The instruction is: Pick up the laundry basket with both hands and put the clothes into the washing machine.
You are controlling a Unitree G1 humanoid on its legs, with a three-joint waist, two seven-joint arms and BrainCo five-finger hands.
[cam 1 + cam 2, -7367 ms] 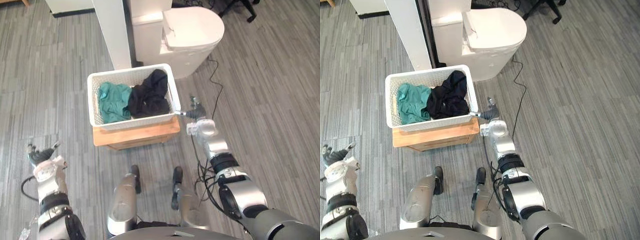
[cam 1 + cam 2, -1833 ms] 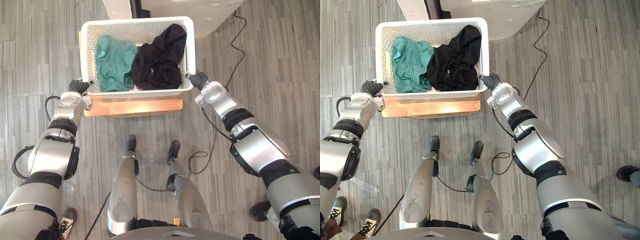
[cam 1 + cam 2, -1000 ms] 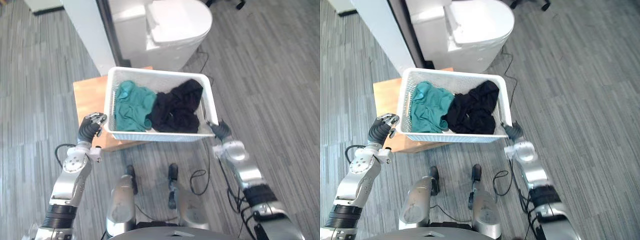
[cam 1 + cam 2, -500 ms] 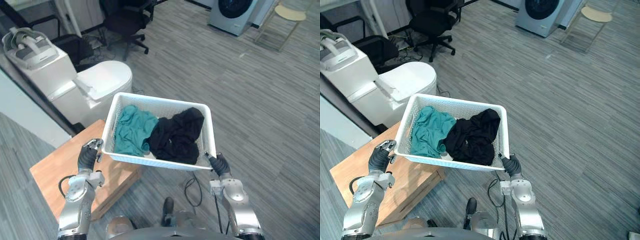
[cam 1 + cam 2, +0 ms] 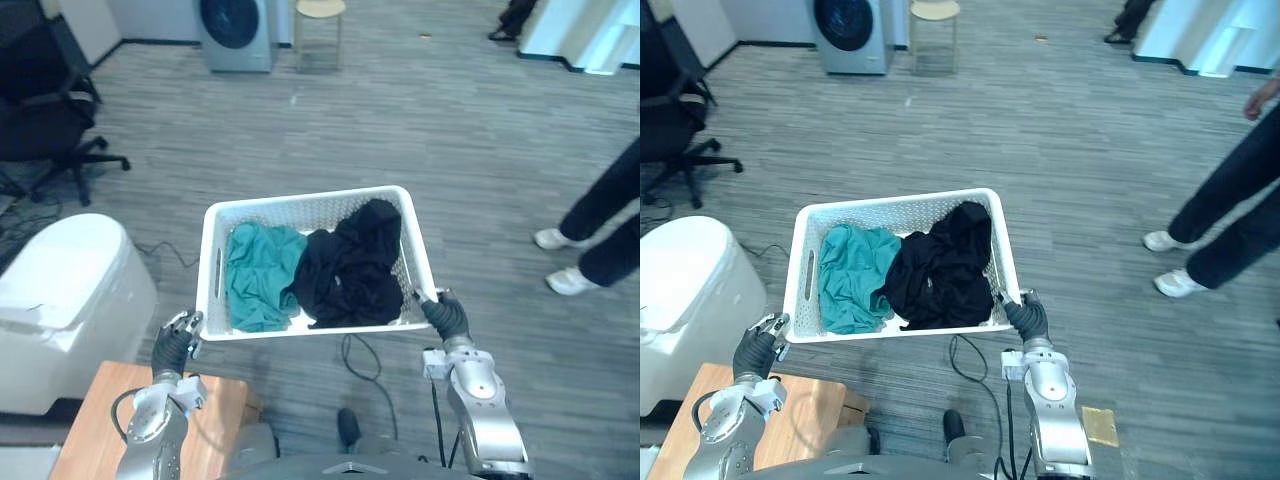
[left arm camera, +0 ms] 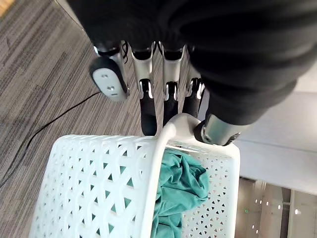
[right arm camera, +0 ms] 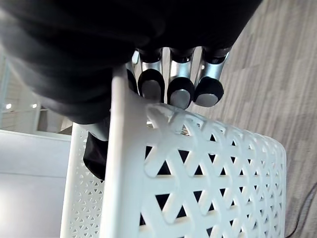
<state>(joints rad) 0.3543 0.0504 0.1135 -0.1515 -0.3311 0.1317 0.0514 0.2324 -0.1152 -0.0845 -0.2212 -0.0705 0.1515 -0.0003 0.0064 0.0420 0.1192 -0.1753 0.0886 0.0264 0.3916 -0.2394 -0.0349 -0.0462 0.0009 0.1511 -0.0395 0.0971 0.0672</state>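
1. The laundry basket (image 5: 305, 197), white and perforated, is held off the grey plank floor (image 5: 480, 130) in front of the robot. One near corner is in each hand and the rim is roughly level.
2. At the far left a black office chair (image 5: 45, 90) is seen. Nearer the robot stands a white rounded unit (image 5: 60, 300).
3. A wooden stand (image 5: 95, 425) lies low beside that unit, below the left hand and apart from the basket.
4. The left hand (image 5: 172, 345) is set at the basket's near left corner. In the left wrist view its fingers (image 6: 147, 106) are hooked round the rim there, and the thumb (image 6: 109, 82) is seen beside them.
5. Far back, left of centre, the washing machine (image 5: 237, 32) is seen with its dark round door, well apart from the basket. A stool (image 5: 320, 15) with a pale seat stands just beside it.
6. A teal garment (image 5: 258, 275) is bunched in the left half of the basket. A black garment (image 5: 350, 270) is heaped in the right half, touching the teal one and rising against the far right wall.
7. The right hand (image 5: 447, 318) is closed on the near right corner. In the right wrist view its fingers (image 7: 181, 91) are curled over the rim, with the dark tips against the lattice wall.
8. At the far right a person's legs (image 5: 610, 215) in dark trousers are seen, with white shoes (image 5: 555, 238) on the floor.
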